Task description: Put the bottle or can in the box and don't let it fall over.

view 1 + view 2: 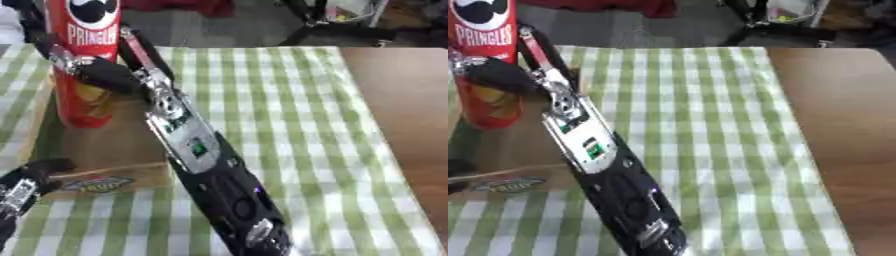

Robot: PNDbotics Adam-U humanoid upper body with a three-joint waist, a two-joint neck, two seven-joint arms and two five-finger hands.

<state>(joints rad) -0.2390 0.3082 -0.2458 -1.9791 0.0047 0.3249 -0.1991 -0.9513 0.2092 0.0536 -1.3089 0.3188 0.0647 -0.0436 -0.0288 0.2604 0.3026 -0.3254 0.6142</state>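
Observation:
A tall red Pringles can is held upright over a low cardboard box at the left, its base above the box floor. My right arm runs up from the bottom middle, and my right hand is shut on the can at mid-height: the thumb crosses its front and the fingers pass behind it. My left hand shows at the lower left, against the box's front left corner. The can's top is cut off by the upper edge of the view.
The box has a printed front wall and sits on a green and white checked cloth. Bare brown tabletop lies to the right. Black stand legs rise beyond the far edge.

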